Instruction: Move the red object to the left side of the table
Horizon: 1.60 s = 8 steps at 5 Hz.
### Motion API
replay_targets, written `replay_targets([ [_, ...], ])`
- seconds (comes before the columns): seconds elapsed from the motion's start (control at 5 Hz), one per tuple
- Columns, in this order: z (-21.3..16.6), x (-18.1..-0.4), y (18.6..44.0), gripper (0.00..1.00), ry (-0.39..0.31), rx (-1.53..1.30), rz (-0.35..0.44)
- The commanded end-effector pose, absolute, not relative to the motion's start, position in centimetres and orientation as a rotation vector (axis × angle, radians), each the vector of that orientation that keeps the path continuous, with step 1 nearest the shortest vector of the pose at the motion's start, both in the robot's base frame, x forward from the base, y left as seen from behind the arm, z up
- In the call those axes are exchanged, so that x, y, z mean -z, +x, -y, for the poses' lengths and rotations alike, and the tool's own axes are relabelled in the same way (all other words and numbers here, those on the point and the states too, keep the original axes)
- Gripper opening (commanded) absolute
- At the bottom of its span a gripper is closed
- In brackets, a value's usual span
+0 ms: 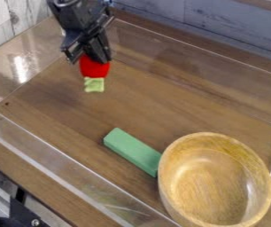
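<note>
The red object [94, 68], a small round toy fruit with a light green leafy tip pointing down, sits at the far left of the brown wood-grain table [185, 102]. My black gripper [89, 55] comes down from above and is shut on the fruit's red top. The leafy tip rests at or just above the tabletop; I cannot tell whether it touches.
A green rectangular block [132, 150] lies near the front middle. A large wooden bowl [215, 182] stands at the front right, touching the block's end. Low clear acrylic walls [55, 164] border the tabletop.
</note>
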<state>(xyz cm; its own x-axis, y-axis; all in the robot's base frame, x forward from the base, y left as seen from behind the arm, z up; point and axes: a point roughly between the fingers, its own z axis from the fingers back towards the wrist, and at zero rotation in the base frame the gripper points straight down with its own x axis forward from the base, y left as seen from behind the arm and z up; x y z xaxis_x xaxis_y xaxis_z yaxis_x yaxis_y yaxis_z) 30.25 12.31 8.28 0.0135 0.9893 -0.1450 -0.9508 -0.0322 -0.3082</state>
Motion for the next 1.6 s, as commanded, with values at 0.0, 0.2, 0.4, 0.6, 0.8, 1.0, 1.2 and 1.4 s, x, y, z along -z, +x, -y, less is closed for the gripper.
replay_targets([
  [0.0, -13.9, -9.4, 31.0, 0.00, -0.385, -1.579, 0.183],
  [0.2, -14.0, -8.9, 30.8, 0.00, -0.391, -1.612, 0.169],
  [0.4, -13.9, -8.2, 30.6, 0.00, -0.397, -1.645, 0.152],
  [0.6, -13.2, -8.9, 30.6, 0.00, -0.404, -1.676, 0.131],
  [0.8, -12.4, -9.6, 30.6, 0.00, -0.412, -1.697, 0.106],
  [1.0, -11.7, -9.9, 31.0, 0.00, -0.421, -1.736, 0.088],
  [1.2, -11.0, -10.1, 31.4, 0.00, -0.429, -1.775, 0.070],
  [1.4, -10.2, -10.4, 31.8, 0.00, -0.437, -1.818, 0.049],
])
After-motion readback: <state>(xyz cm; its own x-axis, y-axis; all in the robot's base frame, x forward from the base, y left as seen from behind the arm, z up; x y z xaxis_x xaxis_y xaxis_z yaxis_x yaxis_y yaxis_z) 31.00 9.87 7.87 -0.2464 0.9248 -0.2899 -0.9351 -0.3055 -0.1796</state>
